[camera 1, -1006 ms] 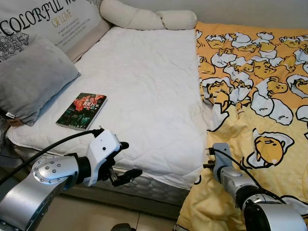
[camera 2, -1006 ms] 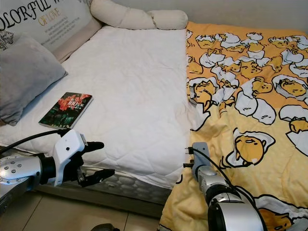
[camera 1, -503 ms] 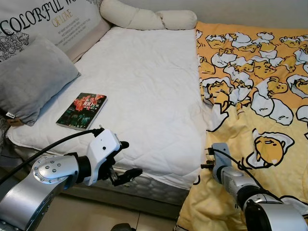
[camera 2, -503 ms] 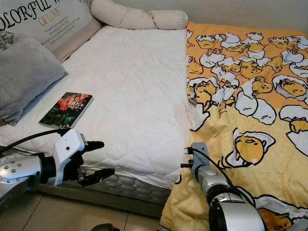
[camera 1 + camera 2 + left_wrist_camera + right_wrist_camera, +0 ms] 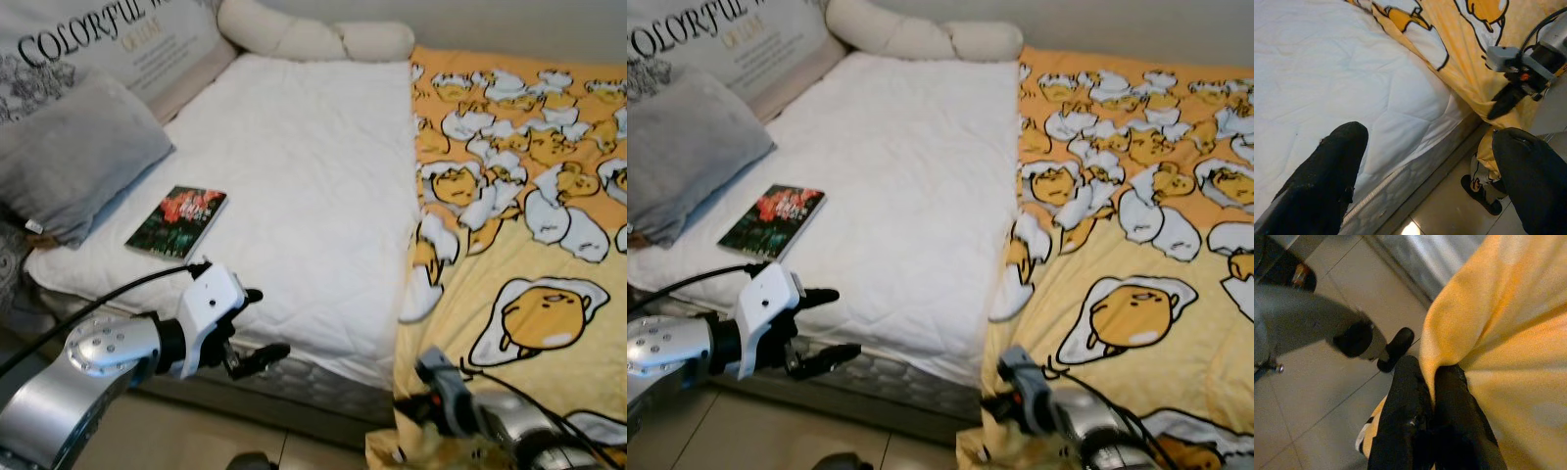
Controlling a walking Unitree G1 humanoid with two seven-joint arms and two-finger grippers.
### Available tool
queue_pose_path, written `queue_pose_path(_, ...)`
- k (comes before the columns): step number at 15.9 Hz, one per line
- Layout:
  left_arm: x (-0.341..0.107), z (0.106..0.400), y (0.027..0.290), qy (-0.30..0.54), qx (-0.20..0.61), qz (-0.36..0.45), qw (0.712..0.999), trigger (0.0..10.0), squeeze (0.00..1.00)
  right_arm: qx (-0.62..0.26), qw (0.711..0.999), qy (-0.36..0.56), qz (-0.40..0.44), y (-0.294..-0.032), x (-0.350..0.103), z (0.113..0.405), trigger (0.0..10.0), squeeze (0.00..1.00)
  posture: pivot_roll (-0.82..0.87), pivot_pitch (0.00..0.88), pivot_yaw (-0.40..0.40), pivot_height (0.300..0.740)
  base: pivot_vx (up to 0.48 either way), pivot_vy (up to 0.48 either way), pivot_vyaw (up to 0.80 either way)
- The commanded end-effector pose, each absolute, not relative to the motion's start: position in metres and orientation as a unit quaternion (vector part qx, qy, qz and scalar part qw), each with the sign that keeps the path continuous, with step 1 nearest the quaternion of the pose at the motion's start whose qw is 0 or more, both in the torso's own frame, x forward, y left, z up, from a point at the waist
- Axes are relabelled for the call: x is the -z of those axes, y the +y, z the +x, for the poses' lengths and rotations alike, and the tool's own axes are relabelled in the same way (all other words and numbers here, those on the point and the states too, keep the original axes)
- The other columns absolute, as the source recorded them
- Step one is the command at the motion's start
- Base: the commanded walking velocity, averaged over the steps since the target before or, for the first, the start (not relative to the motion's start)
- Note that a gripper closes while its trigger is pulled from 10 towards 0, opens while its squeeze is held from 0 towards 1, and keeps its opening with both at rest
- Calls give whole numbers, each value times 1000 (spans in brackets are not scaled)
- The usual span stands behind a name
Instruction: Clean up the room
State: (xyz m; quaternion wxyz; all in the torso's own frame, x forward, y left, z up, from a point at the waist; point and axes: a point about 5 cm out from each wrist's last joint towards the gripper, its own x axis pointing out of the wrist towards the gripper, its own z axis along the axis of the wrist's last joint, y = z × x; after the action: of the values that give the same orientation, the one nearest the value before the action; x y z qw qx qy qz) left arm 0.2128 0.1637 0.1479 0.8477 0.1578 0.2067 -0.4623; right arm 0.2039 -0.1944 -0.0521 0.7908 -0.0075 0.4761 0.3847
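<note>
Bedroom scene: bed with white mattress pad (image 5: 304,166) bare on the left half, yellow egg-print blanket (image 5: 529,196) over the right half and hanging off the foot edge toward the tiled floor (image 5: 1327,382). Far left, grey pillow (image 5: 73,157) against a lettered cushion (image 5: 108,39); book (image 5: 176,222) lies on the pad just beside the pillow. Left gripper (image 5: 257,323) hovers at the mattress foot edge, fingers spread wide, holding nothing. Right gripper (image 5: 1435,396) is low by the bed corner, fingers pinched together on a fold of the blanket's hanging edge.

Step in hand looks like pulling the blanket straight on the right half of the bed. To do it well: keep the pinch firm, lift the fold above the mattress edge before pulling toward the foot edge so it doesn't drag, and probably take a second hold with the left gripper. The book is well clear, unlikely to get covered.
</note>
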Motion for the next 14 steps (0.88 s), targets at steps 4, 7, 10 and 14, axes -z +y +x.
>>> queue_pose_path(4,-147,215,162,206,469,167,843,10000,157,-382,778,498,-25,-181,73,175,0,0,180,0,40,740,0,0,0)
queue_pose_path(7,-147,217,162,204,472,170,841,10000,153,-357,809,467,-9,-175,69,184,0,0,168,0,51,740,0,0,0)
queue_pose_path(10,-145,224,159,195,474,173,841,10000,153,-328,829,453,23,-172,68,189,10000,1000,141,0,45,740,0,0,0)
queue_pose_path(14,-138,225,160,185,459,163,854,10000,157,-339,831,439,41,-173,65,192,10000,1000,100,0,16,740,0,0,0)
